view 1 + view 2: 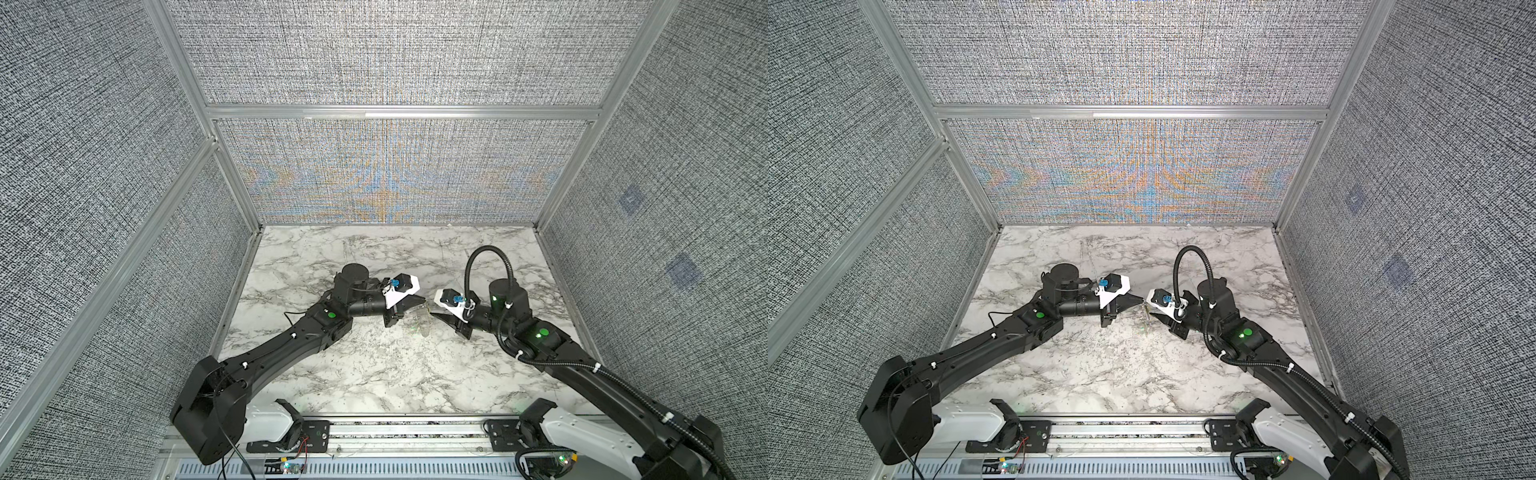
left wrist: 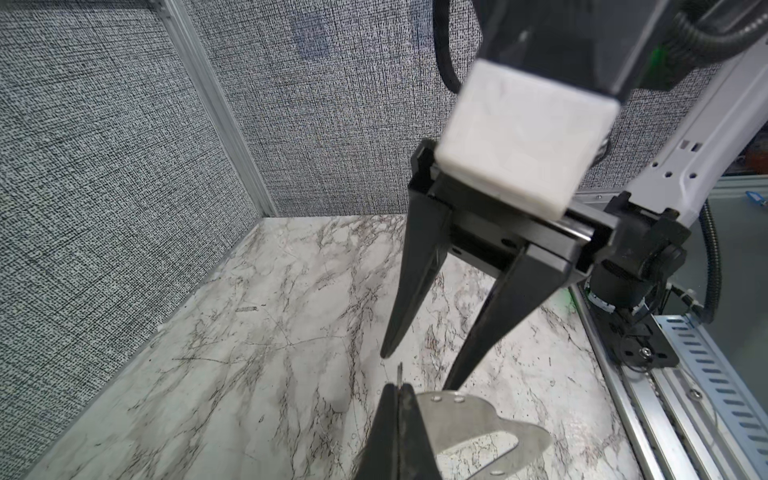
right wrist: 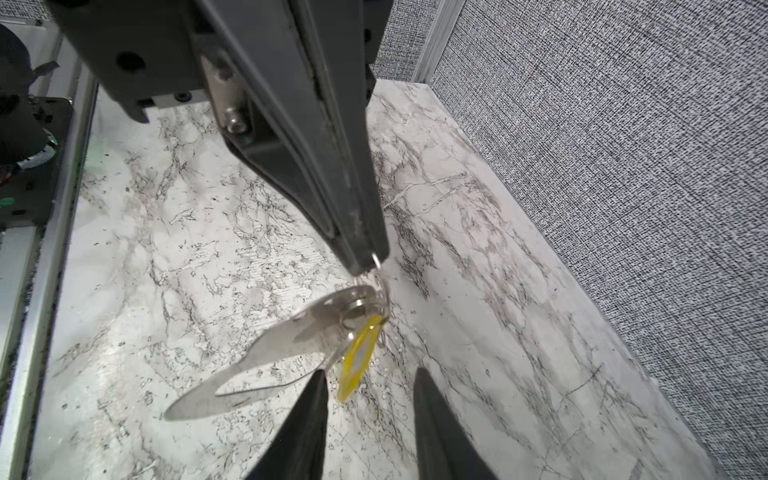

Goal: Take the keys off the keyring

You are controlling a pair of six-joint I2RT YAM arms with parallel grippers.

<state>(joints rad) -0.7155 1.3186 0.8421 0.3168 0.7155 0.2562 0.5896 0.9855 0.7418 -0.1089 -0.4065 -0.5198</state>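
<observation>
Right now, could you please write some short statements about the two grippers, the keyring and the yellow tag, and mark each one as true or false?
1. The left gripper is shut on a thin wire ring. True.
2. The right gripper is closed on the yellow tag. False: its jaws stand open and grip nothing.
3. The keyring lies flat on the marble table. False: it hangs from the thin wire ring below the left gripper's tips.
4. The yellow tag hangs beside the keyring. True.
</observation>
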